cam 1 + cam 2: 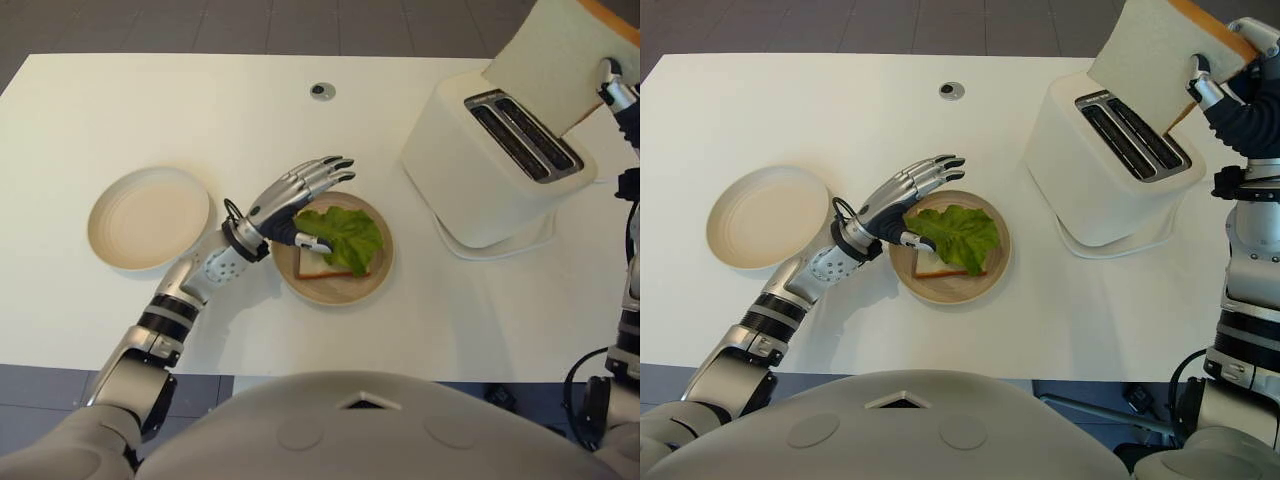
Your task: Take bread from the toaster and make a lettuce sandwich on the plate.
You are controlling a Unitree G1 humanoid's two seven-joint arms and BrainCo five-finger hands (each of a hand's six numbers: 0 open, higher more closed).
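Half built, I'd say: the first slice [338,268] lies on the plate [385,262] under the lettuce [345,235], the left hand [290,195] hovers beside the leaf, fingers stretched out and empty, while the right hand [1215,85] grips the second slice [1150,55] above the toaster [1090,180], not yet laid on top.

Lab-like room — white table [110,110], tiled floor [200,25]
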